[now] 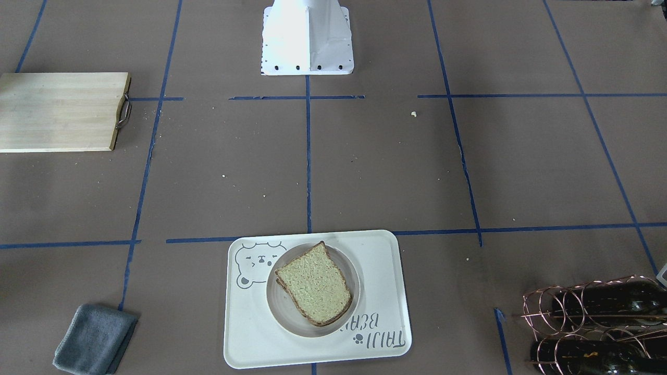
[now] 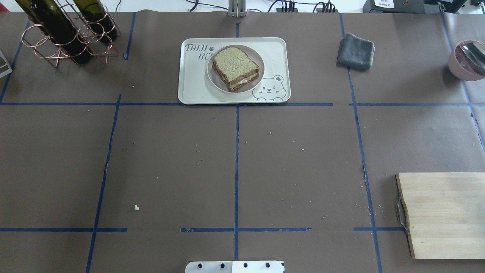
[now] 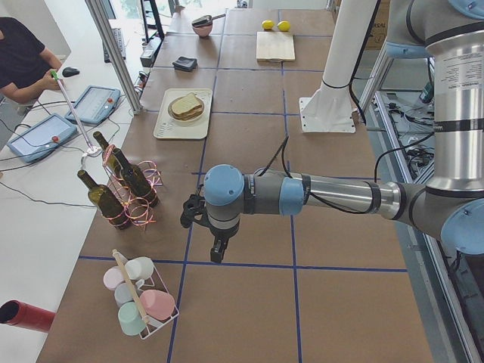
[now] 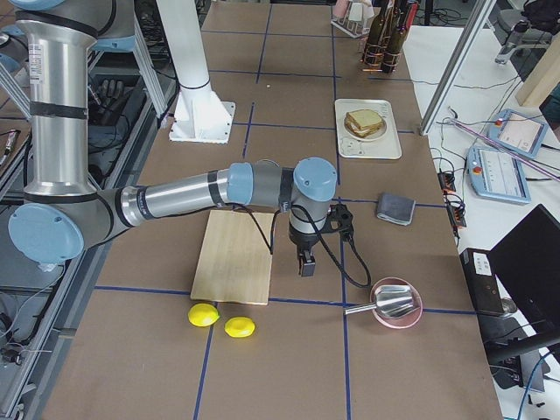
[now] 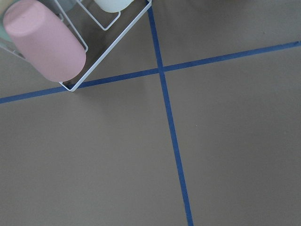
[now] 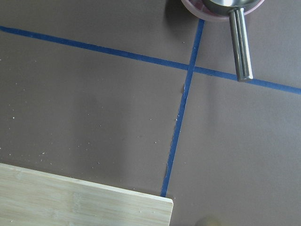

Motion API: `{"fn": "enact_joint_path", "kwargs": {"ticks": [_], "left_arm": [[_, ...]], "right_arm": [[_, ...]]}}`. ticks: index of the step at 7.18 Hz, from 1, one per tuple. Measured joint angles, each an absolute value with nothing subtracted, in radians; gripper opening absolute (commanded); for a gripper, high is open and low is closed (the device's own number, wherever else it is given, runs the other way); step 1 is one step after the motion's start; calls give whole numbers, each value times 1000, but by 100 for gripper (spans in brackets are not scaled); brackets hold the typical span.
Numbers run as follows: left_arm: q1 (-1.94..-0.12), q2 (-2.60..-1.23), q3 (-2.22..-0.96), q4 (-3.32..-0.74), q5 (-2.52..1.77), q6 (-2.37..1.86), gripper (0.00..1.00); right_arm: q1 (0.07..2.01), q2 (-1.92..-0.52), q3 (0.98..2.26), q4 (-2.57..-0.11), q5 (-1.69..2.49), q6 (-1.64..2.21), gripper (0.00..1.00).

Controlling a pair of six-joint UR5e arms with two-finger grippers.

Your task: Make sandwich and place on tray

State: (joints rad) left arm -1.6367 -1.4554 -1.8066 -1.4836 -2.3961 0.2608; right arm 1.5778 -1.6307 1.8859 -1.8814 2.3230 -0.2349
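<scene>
The sandwich (image 2: 235, 66), two tan bread slices with a bit of white egg showing between them, lies on a small round plate (image 2: 257, 60) on the cream bear tray (image 2: 193, 83) at the table's far middle. It also shows in the front view (image 1: 315, 284) on the tray (image 1: 375, 250). No gripper is near it. My left gripper (image 3: 215, 253) hangs over bare table near the bottle rack, seen only in the left side view. My right gripper (image 4: 306, 262) hangs beside the cutting board, seen only in the right side view. I cannot tell whether either is open or shut.
A wooden cutting board (image 2: 443, 214) lies on my right, a grey cloth (image 2: 355, 51) far right, a pink bowl with a ladle (image 2: 468, 58) at the right edge. A copper rack with wine bottles (image 2: 68, 32) stands far left. A cup rack (image 3: 140, 299) and two lemons (image 4: 221, 320) lie at the table's ends.
</scene>
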Motion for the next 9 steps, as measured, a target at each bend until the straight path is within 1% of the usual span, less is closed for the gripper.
{"fn": "enact_joint_path", "kwargs": {"ticks": [6, 9], "left_arm": [[-1623, -1457, -1779, -1478, -2384, 259, 100], [-1623, -1454, -1771, -1484, -2362, 258, 100]], "right_arm": [[1554, -1630, 1830, -1880, 2328, -239, 100], [1542, -1631, 1790, -1815, 2331, -243, 100]]}}
